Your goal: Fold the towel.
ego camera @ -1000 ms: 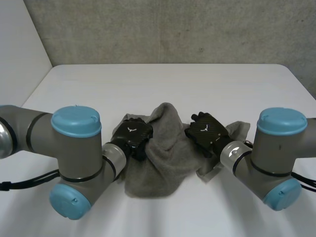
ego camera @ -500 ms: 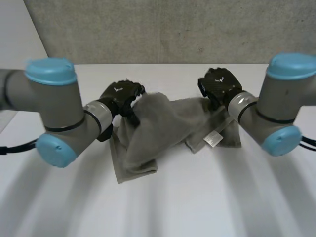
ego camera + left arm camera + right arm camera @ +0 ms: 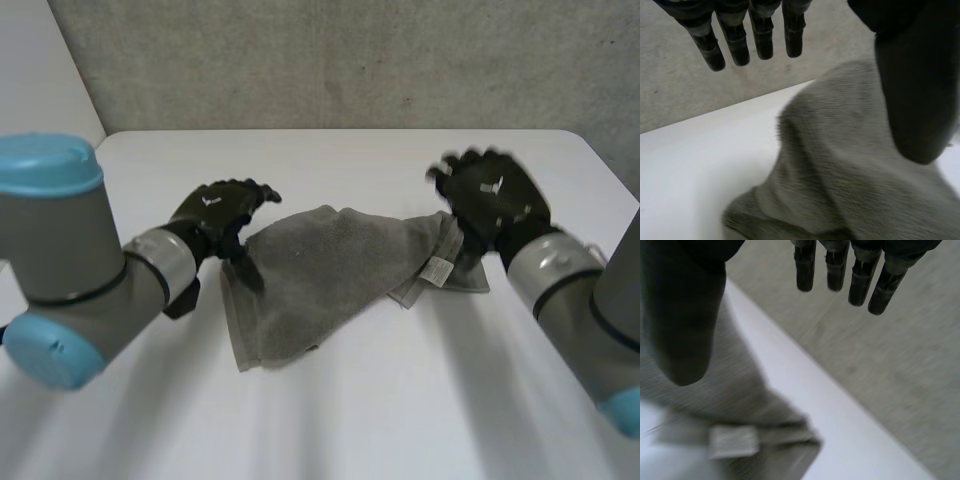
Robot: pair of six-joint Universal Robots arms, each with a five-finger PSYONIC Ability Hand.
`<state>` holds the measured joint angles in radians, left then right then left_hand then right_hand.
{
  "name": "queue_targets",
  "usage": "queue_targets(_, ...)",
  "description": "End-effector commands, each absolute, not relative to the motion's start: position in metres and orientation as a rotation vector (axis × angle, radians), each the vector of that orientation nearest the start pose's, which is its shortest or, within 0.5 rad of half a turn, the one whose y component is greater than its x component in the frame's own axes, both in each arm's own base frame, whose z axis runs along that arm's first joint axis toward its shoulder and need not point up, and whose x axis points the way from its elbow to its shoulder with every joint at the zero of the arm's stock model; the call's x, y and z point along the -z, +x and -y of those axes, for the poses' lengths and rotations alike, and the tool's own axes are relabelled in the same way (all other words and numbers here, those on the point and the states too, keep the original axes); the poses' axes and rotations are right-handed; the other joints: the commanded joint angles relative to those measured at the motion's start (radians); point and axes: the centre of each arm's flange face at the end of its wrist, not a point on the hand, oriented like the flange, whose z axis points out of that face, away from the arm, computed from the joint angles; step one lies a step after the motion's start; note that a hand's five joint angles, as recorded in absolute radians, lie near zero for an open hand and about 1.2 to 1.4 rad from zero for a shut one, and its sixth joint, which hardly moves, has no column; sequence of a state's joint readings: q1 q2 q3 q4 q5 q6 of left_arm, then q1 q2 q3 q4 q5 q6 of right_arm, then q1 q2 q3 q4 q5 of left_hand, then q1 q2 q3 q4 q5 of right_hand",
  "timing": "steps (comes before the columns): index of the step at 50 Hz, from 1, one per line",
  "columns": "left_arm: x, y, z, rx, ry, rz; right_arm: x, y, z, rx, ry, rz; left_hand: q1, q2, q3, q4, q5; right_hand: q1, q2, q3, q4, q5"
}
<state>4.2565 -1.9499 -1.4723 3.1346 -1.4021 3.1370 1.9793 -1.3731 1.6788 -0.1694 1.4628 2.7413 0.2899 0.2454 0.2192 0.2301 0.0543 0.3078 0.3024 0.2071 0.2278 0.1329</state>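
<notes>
A grey towel (image 3: 335, 265) lies rumpled and partly spread on the white table (image 3: 330, 160), with a white tag (image 3: 437, 270) near its right end. My left hand (image 3: 215, 210) hovers at the towel's left corner, fingers (image 3: 735, 42) straight and apart from the thumb, holding nothing. The towel (image 3: 855, 175) rises in a hump under that palm. My right hand (image 3: 492, 200) is above the towel's right end, also open, fingers (image 3: 860, 285) straight. Beneath it lie the towel's edge (image 3: 740, 390) and the tag (image 3: 733, 441).
A grey wall (image 3: 330, 60) stands behind the table's far edge. Bare table surface lies in front of the towel and on both sides. The table's right far corner (image 3: 585, 140) is close to my right hand.
Both hands moved apart and away from me, drawing the bunched towel out sideways. Both then opened and let go of the cloth, which now lies flatter.
</notes>
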Motion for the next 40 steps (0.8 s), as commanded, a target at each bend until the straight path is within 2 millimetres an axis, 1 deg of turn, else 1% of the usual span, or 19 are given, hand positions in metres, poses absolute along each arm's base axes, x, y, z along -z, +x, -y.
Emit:
queue_targets(1,-0.209,-0.290,0.205,2.092,0.931,-2.753,-0.182,0.260,0.228,1.706,-1.094,-2.213,-0.024,0.021,-0.045,-0.056,0.037,0.135,0.141,-0.033,-0.053,0.136)
queue_targets(2,-0.209,-0.290,0.205,2.092,0.931,-2.753,-0.182,0.260,0.228,1.706,-1.094,-2.213,-0.024,0.021,-0.045,-0.056,0.037,0.135,0.141,-0.033,-0.053,0.136)
queue_targets(4,-0.204,-0.289,0.193,2.080,0.937,-2.751,-0.177,0.261,0.228,1.672,-1.100,-2.224,0.038,0.082,-0.045,-0.056,0.099,0.150,0.155,-0.033,-0.053,0.150)
queue_targets(6,-0.200,-0.290,0.188,2.056,0.951,-2.763,-0.167,0.263,0.228,1.609,-1.111,-2.234,0.085,0.129,-0.045,-0.056,0.146,0.241,0.246,-0.033,-0.053,0.241)
queue_targets(10,-0.192,-0.294,0.177,2.009,0.990,-2.784,-0.159,0.266,0.229,1.544,-1.127,-2.243,0.188,0.232,-0.045,-0.056,0.249,0.250,0.255,-0.033,-0.053,0.250)
queue_targets(13,-0.187,-0.295,0.177,1.982,0.995,-2.798,-0.154,0.269,0.233,1.501,-1.119,-2.251,0.205,0.250,-0.045,-0.056,0.266,0.250,0.255,-0.033,-0.053,0.250)
queue_targets(15,-0.174,-0.297,0.179,1.921,1.006,-2.826,-0.152,0.272,0.236,1.479,-1.099,-2.254,0.308,0.352,-0.045,-0.056,0.369,0.250,0.255,-0.033,-0.053,0.250)
queue_targets(16,-0.174,-0.297,0.179,1.921,1.006,-2.826,-0.151,0.274,0.240,1.467,-1.078,-2.254,0.308,0.353,-0.045,-0.056,0.369,0.250,0.255,-0.033,-0.053,0.250)
queue_targets(18,-0.159,-0.299,0.182,1.852,1.012,-2.858,-0.150,0.277,0.244,1.456,-1.062,-2.248,0.326,0.370,-0.045,-0.056,0.387,0.250,0.255,-0.033,-0.053,0.250)
queue_targets(19,-0.159,-0.299,0.182,1.851,1.012,-2.858,-0.148,0.279,0.248,1.453,-1.052,-2.242,0.326,0.370,-0.045,-0.056,0.387,0.250,0.255,-0.033,-0.053,0.250)
queue_targets(21,-0.148,-0.303,0.189,1.816,1.011,-2.872,-0.147,0.282,0.253,1.458,-1.048,-2.235,0.320,0.364,-0.045,-0.056,0.381,0.247,0.252,-0.033,-0.053,0.247)
queue_targets(23,-0.143,-0.306,0.192,1.804,1.014,-2.875,-0.141,0.286,0.265,1.469,-1.045,-2.237,0.311,0.356,-0.045,-0.056,0.372,0.238,0.244,-0.033,-0.053,0.238)
queue_targets(27,-0.135,-0.310,0.200,1.786,1.009,-2.881,-0.137,0.291,0.276,1.482,-1.041,-2.234,0.305,0.350,-0.045,-0.056,0.366,0.221,0.226,-0.033,-0.053,0.221)
queue_targets(29,-0.131,-0.314,0.209,1.793,0.996,-2.875,-0.135,0.293,0.281,1.487,-1.040,-2.235,0.285,0.329,-0.045,-0.056,0.346,0.203,0.208,-0.033,-0.053,0.203)
queue_targets(31,-0.131,-0.316,0.214,1.805,0.979,-2.865,-0.133,0.297,0.290,1.512,-1.035,-2.234,0.270,0.315,-0.045,-0.056,0.331,0.110,0.115,-0.033,-0.053,0.110)
queue_targets(35,-0.131,-0.318,0.226,1.830,0.940,-2.839,-0.132,0.299,0.299,1.546,-1.022,-2.244,0.249,0.294,-0.045,-0.056,0.311,0.065,0.070,-0.033,-0.053,0.065)
queue_targets(37,-0.132,-0.318,0.239,1.850,0.901,-2.799,-0.132,0.300,0.304,1.563,-1.015,-2.247,0.118,0.163,-0.045,-0.056,0.179,0.030,0.035,-0.033,-0.053,0.030)
queue_targets(38,-0.132,-0.318,0.239,1.850,0.901,-2.799,-0.132,0.302,0.307,1.577,-1.012,-2.245,0.117,0.162,-0.045,-0.056,0.178,-0.014,-0.009,-0.033,-0.053,-0.014)
queue_targets(40,-0.131,-0.315,0.252,1.858,0.890,-2.744,-0.131,0.303,0.310,1.586,-1.011,-2.242,0.094,0.138,-0.045,-0.056,0.155,-0.050,-0.044,-0.033,-0.053,-0.049)
